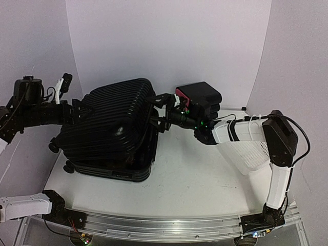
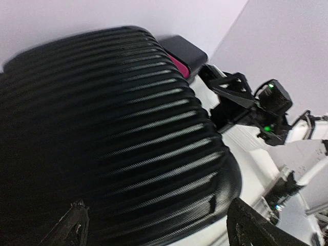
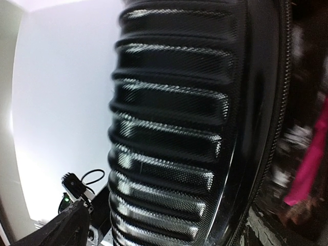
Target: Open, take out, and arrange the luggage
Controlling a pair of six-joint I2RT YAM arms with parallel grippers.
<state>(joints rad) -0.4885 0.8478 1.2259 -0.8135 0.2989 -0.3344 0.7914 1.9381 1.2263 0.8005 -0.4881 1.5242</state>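
Luggage (image 1: 115,128): one, black ribbed hard-shell, lying flat on left-centre of the table (image 1: 195,179). Top shell sits tilted above the bottom shell, with a gap along the right edge. Two wheels (image 1: 54,146) are visible at its left end.

Left gripper (image 1: 78,109): against the left side of the top shell, jaws spread wide. In the wrist view its fingers (image 2: 72,225) sit at the bottom corners, far apart, with the ribbed shell filling the space between and beyond. Can't tell if the pads touch the shell. Nothing held.

Right gripper (image 1: 158,111): at the right edge of the top shell, jaws fully wide, one finger above and one below along that edge. Its wrist view is mostly ribs and the zipper seam, very close. Contact unclear; no grip seen.

Boxes (image 1: 202,97): black stack with a pink front, just behind the right gripper. At least two; exact count is unclear.

Basket (image 1: 248,148): one, white mesh, far right, tilted under the right arm.

Count: two arms, two grippers.
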